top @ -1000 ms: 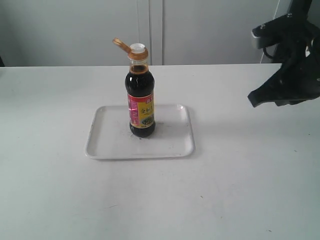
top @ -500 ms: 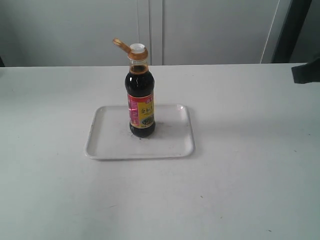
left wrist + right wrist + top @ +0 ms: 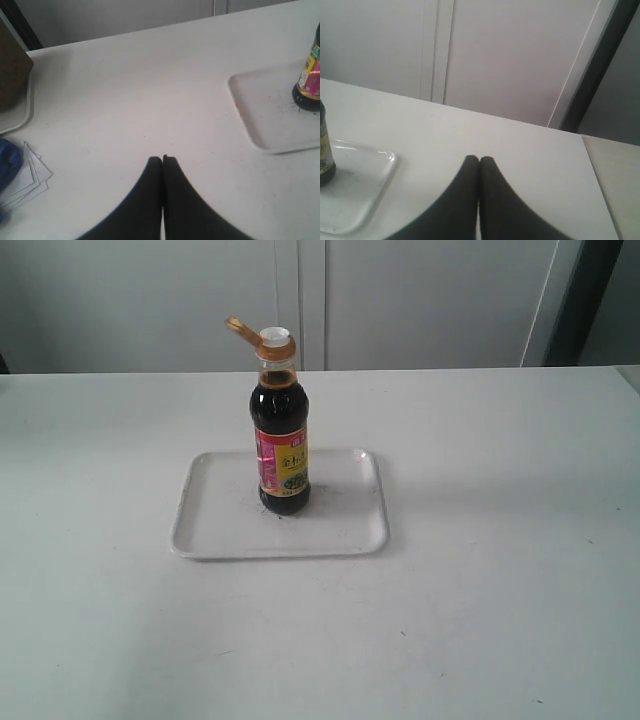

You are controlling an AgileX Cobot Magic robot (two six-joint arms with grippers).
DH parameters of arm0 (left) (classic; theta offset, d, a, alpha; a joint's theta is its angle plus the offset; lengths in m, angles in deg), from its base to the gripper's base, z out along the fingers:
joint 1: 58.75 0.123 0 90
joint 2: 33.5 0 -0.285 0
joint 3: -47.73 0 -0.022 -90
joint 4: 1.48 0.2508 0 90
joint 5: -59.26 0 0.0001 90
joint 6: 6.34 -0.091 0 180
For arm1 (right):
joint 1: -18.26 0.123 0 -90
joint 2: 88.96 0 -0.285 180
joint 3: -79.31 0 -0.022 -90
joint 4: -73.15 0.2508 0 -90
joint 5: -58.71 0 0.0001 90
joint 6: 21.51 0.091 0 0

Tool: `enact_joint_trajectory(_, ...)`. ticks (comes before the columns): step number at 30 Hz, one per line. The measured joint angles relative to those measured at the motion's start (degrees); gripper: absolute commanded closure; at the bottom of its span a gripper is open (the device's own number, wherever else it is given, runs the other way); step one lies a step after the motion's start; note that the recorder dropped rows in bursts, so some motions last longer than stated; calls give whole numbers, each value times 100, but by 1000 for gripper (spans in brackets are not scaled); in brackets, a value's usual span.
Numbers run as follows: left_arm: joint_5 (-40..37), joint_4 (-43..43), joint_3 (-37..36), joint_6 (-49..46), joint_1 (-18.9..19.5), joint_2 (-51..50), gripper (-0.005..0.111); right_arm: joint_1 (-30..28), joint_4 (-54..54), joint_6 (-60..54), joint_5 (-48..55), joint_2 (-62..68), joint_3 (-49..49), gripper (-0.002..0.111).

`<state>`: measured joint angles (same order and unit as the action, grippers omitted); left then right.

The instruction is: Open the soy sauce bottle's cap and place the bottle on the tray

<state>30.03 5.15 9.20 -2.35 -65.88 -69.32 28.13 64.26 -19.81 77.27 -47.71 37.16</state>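
Observation:
The soy sauce bottle [image 3: 282, 435] stands upright on the white tray [image 3: 220, 525], near its middle. Its gold-brown cap [image 3: 240, 329] is flipped open to the left, baring the white spout ring. No arm shows in the exterior view. My left gripper [image 3: 162, 159] is shut and empty over bare table, well away from the tray [image 3: 260, 117] and the bottle's base [image 3: 309, 85]. My right gripper [image 3: 479, 159] is also shut and empty, off to the side of the tray [image 3: 365, 192] and the bottle [image 3: 325, 150].
The white table [image 3: 480, 590] stretches around the tray. In the left wrist view, a stack of white cards [image 3: 30, 177], a blue object [image 3: 7, 162] and a brown box [image 3: 12, 67] on another tray lie at the left edge. A grey wall stands behind the table.
The right arm has pulled back to the right and left the exterior view. The bottle and tray have not moved.

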Motion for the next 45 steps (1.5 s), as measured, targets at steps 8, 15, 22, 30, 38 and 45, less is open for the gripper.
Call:
enact_joint_trajectory(8, 330, -117, -526, 0, 0, 842, 107, 0, 0, 215, -577, -1035, -876, 108)
enact_joint_trajectory(15, 372, -117, -705, 0, 0, 1252, 107, 0, 42, 228, -664, -1227, -1071, 108)
enact_joint_trajectory(22, 372, -117, -730, 0, 0, 1304, 107, 0, 68, 237, -664, -1227, -1071, 108)
enact_joint_trajectory(30, 386, -128, -730, 0, 0, 1307, 107, 0, 89, 237, -664, -1227, -1071, 108)
enact_joint_trajectory(38, 498, -140, -800, 0, 53, 1333, 107, 0, 89, 237, -664, -1227, -1071, 108)
enact_joint_trajectory(45, 1018, -258, -1582, 0, 289, 1711, 107, 0, 89, 237, -664, -1227, -1071, 108)
